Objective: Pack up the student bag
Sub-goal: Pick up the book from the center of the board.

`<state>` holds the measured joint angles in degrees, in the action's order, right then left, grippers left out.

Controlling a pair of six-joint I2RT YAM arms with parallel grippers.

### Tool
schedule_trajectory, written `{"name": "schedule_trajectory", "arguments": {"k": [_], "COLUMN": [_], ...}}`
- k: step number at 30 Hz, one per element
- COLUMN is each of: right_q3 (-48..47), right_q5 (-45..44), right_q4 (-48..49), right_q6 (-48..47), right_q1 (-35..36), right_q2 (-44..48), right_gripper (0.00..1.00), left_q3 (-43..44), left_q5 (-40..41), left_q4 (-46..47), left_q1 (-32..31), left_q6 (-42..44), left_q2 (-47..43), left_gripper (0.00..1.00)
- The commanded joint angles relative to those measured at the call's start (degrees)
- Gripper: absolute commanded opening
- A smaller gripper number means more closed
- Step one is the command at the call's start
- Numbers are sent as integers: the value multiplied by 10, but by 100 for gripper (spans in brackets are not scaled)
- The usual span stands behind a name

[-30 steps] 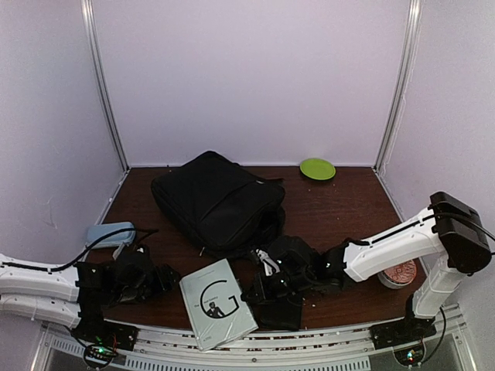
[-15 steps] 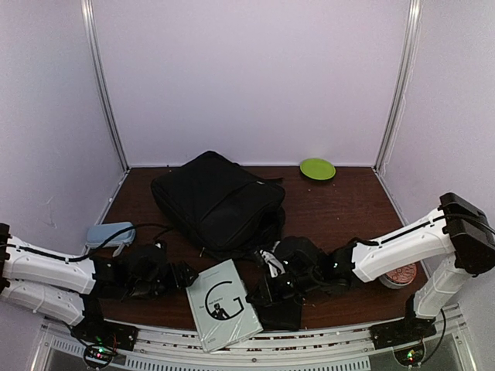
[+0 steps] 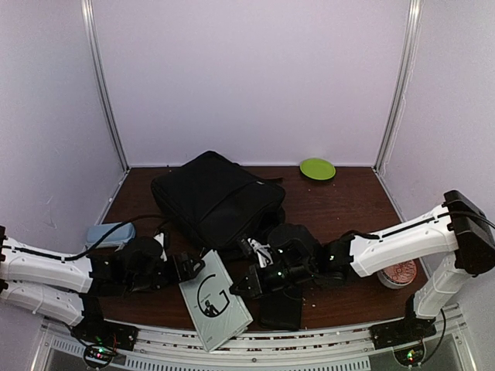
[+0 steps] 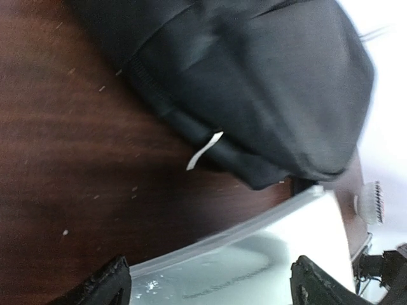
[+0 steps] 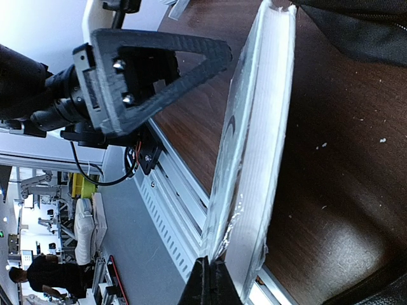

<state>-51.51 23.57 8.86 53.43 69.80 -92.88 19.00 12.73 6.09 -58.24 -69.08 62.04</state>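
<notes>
Left end effector (image 3: 192, 267), spread wide, straddles the book's (image 3: 213, 303) ten-o'clock edge; right end effector (image 3: 244, 286), shut, steadies three o'clock. Close squarely, then lift toward the student bag (image 3: 216, 202).

Top view: the book (image 3: 215, 303) held tilted at the near edge of the bench (image 3: 340, 209) is showing one large black letter "G" on its pale cover. A small dark figure and a line of fine print beside the G are coming out too small to read. Left wrist view: faint lettering on the same cover (image 4: 254, 260) is blurring out, illegible.
</notes>
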Motion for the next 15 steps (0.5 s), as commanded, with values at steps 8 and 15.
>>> {"name": "schedule_trajectory", "arguments": {"k": [8, 15], "right_q3": [-29, -42], "right_q5": [10, 7], "right_q4": [28, 17], "right_q6": [-26, -33], "right_q1": [7, 11], "right_q2": [8, -1], "right_gripper": [0, 0], "left_q3": [-4, 66], "left_q5": [-51, -59], "left_q4": [26, -82], "left_q1": [45, 58], "left_q6": [156, 147], "left_q2": [-132, -89], "left_gripper": [92, 94]}}
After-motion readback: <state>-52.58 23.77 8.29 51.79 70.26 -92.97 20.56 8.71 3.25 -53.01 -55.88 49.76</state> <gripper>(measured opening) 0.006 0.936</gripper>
